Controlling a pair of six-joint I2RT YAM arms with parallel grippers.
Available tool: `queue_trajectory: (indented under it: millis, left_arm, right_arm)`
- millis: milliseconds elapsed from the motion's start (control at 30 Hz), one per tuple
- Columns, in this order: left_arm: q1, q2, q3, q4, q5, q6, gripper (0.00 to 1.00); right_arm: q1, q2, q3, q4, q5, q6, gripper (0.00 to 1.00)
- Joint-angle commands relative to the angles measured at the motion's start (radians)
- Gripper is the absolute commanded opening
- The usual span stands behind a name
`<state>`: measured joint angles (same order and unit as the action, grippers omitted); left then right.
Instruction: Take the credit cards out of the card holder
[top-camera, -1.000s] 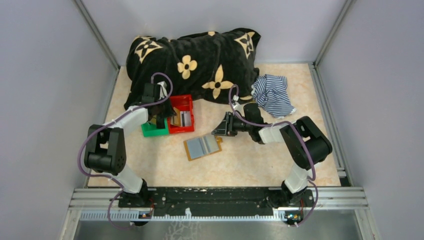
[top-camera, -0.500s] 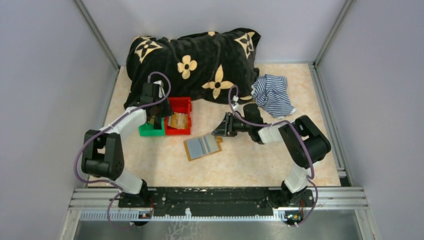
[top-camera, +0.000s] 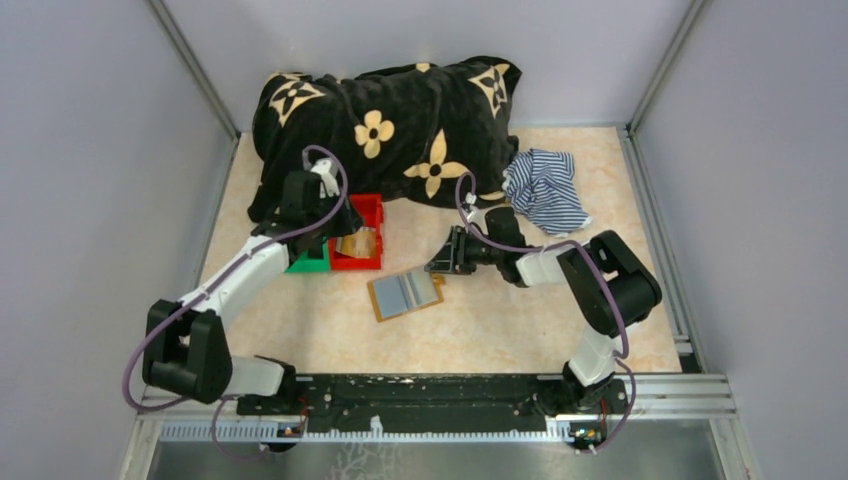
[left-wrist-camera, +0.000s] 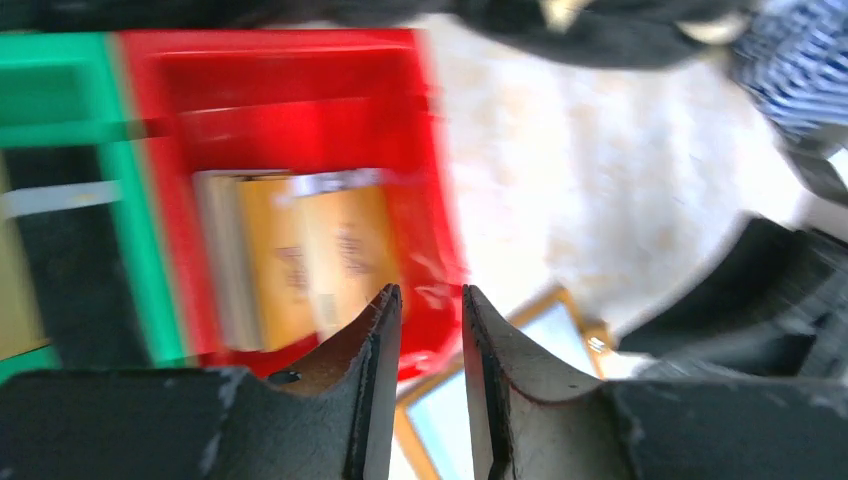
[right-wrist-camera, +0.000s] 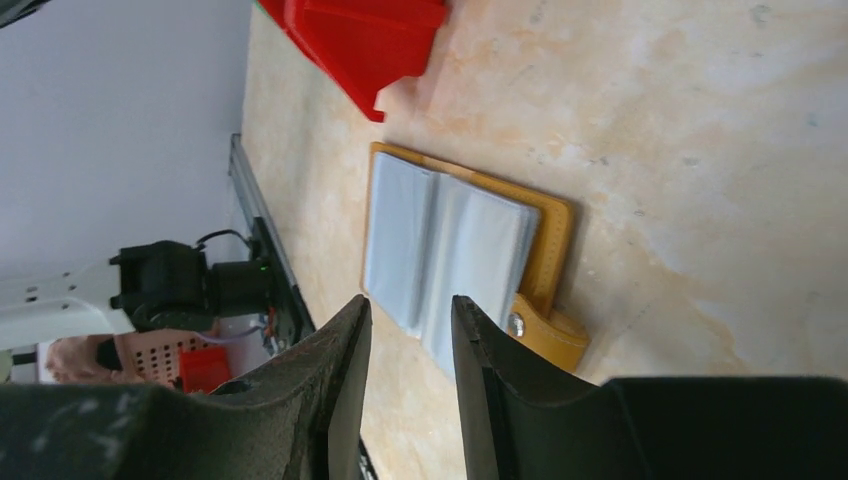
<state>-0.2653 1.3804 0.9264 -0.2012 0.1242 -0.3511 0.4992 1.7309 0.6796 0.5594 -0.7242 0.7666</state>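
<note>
The tan-orange card holder lies open on the table with its grey-blue pocket panels up and its tab at one edge. Yellowish credit cards lie stacked in the red bin; the blurred left wrist view shows the cards too. My left gripper hangs over the red and green bins, its jaws a narrow gap apart and empty. My right gripper is low beside the holder's tab edge, also slightly open and empty.
A green bin touches the red bin's left side. A black flowered blanket fills the back. A striped blue-white cloth lies at the back right. Side walls close in left and right.
The left arm has risen, lifting its gripper higher over the green and red bins. Yellowish cards now lie on top in the red bin. The right arm has stayed put.
</note>
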Motion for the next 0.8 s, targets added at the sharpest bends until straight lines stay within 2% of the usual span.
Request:
queue_trajectory:
  millis: [0,133,267,400,433,500,767]
  left_arm:
    - [-0.155,-0.089,-0.063,0.158,0.107,0.016,0.35]
    - [-0.315,-0.128,-0.168,0.275,0.111,0.004,0.35]
    - [-0.386,-0.134,-0.299,0.388,0.117,-0.044,0.33]
    - [-0.408,-0.105,-0.382,0.434,0.103,-0.101,0.32]
    - [-0.413,-0.111,-0.400,0.436,0.092,-0.115,0.31]
    - [-0.420,-0.133,-0.435,0.433,0.074,-0.131,0.31]
    - [-0.462,-0.214,-0.477,0.238,-0.069,-0.118,0.30]
  right_arm:
    - [-0.005,-0.052,0.075,-0.164,0.118,-0.143,0.37]
    - [-0.004,-0.111,0.116,-0.342,0.259,-0.272,0.38]
    - [-0.004,-0.140,0.123,-0.406,0.320,-0.314,0.36]
    - [-0.003,-0.130,0.108,-0.400,0.310,-0.304,0.15]
    - [0.000,-0.131,0.102,-0.397,0.308,-0.301,0.07]
    - [0.013,-0.143,0.093,-0.404,0.322,-0.304,0.00]
    - [0.078,-0.154,0.108,-0.453,0.363,-0.341,0.00]
